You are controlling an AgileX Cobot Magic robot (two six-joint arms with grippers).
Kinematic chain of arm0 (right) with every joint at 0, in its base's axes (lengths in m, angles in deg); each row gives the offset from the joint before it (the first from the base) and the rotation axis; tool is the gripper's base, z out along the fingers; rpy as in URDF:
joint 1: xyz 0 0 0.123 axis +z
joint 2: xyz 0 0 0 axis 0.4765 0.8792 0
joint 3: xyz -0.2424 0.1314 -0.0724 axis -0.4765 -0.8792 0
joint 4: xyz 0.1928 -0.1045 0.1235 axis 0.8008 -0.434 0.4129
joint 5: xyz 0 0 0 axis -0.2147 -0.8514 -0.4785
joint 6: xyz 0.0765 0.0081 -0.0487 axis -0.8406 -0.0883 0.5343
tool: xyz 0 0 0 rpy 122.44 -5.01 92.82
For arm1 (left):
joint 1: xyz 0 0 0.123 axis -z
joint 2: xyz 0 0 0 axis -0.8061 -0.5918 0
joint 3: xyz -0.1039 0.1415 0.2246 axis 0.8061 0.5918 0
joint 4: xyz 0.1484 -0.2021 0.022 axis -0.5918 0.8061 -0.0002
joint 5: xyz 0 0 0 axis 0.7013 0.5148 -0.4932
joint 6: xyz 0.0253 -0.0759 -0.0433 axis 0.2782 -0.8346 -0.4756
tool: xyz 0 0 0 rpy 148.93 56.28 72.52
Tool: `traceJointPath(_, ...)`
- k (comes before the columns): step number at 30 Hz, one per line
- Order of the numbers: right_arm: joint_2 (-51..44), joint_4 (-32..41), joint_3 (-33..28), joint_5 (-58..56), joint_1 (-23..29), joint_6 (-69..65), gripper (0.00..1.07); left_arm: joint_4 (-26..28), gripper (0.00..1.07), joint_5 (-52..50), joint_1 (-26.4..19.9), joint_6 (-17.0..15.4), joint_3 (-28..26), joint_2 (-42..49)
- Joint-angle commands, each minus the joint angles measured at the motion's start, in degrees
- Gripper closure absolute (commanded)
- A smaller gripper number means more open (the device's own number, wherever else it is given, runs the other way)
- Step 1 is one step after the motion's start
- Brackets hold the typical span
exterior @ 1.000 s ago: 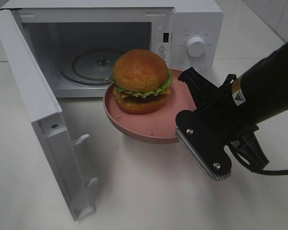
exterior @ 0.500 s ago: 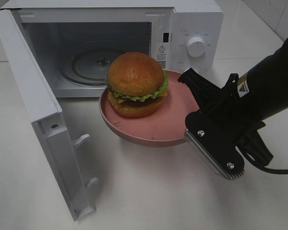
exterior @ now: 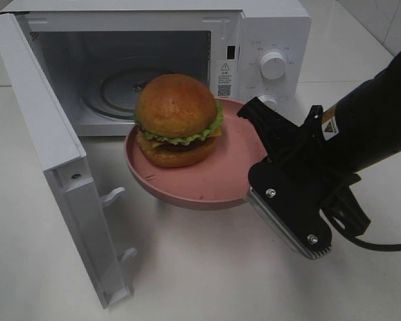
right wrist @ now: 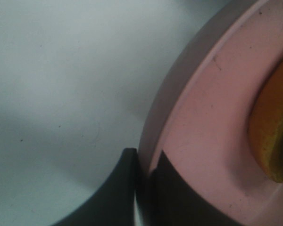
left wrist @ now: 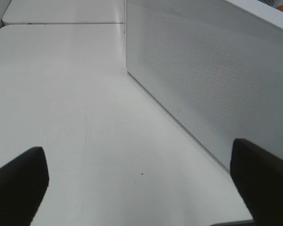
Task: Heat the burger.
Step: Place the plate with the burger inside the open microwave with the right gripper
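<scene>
Open microwave cavity (exterior: 120,67), door (exterior: 50,154) leftward.

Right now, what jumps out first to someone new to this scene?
The burger sits on a pink plate that appears lifted off the table, just in front of the microwave, whose door stands wide open on the left of the high view. The right gripper is shut on the plate's rim. The left gripper is open over bare table, holding nothing.

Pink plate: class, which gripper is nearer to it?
Right. The right gripper pinches the pink plate at its rim; the left gripper hangs open beside the microwave door, no plate in its view.
</scene>
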Motion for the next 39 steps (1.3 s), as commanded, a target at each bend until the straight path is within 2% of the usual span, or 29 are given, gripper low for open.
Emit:
traceJointPath(1, 1.7, 0.4, 1.9, 3.8, 0.7, -0.6, 1.07, 0.2, 0.07, -0.3, 0.2, -0.3, 0.2, 1.2)
traceJointPath(39, 20.5, -1.0, 24.1, -0.9, 1.2, -5.9, 1.07, 0.2, 0.07, -0.3, 0.2, -0.3, 0.2, 1.2)
